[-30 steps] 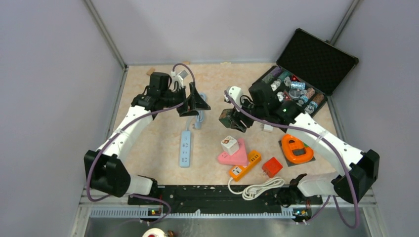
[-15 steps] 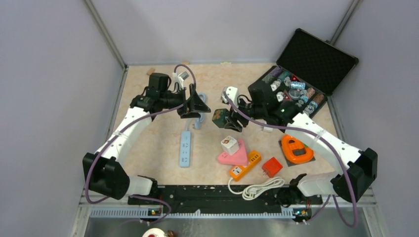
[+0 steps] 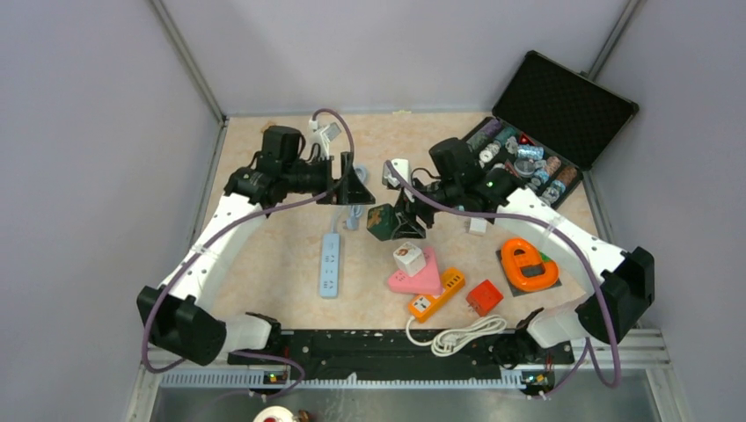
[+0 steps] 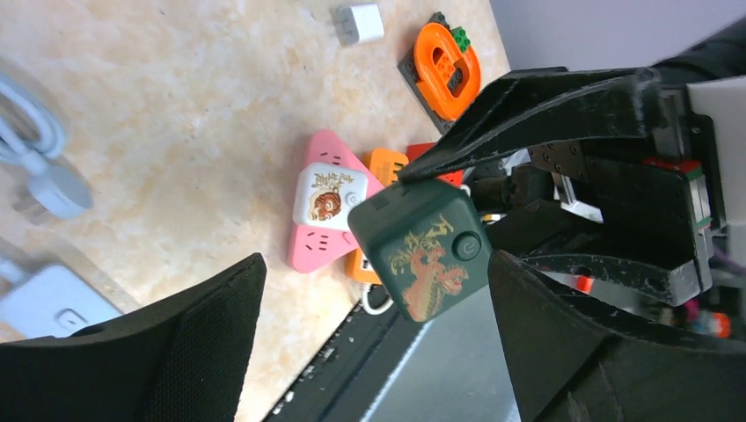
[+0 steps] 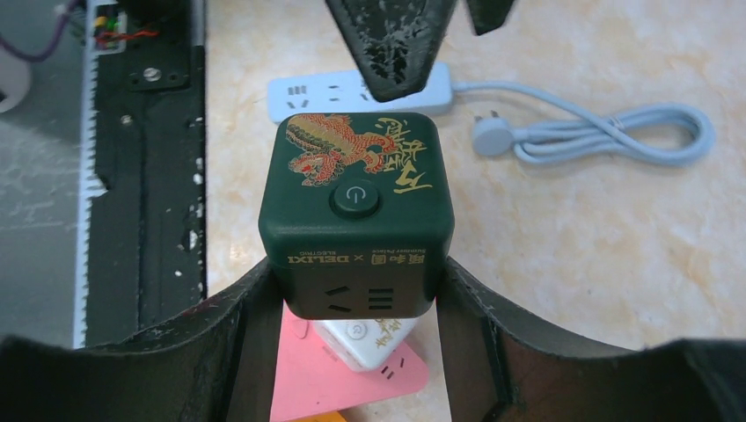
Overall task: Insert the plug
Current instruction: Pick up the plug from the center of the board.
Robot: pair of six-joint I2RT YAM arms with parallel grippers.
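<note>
The right jaws are clamped on two opposite sides of a dark green cube socket (image 5: 356, 215). They hold it clear of the bench (image 3: 281, 255), with its dragon print and power button facing up and a slotted face turned back toward the wrist. The prongs are not in sight. I judge this side grip is meant to leave the other faces free, either for a hand-over or for pressing the cube down into an outlet. Just ahead of it the left jaws stand wide, and their fingers (image 4: 167, 352) frame the cube without touching it, as if ready to take or steady it. Directly under the right jaws lies a pink triangular strip (image 5: 343, 374) with a white cube (image 5: 361, 334) already seated in it. Beyond the cube, past the left fingertip, a pale blue power strip (image 5: 303, 90) lies flat with its own plug (image 5: 493, 132) loose beside the coiled lead. The right arm (image 3: 545, 224) reaches forward and bends inward across the middle, while the left arm (image 3: 220, 233) stretches out with its wrist turned sideways to face it.
</note>
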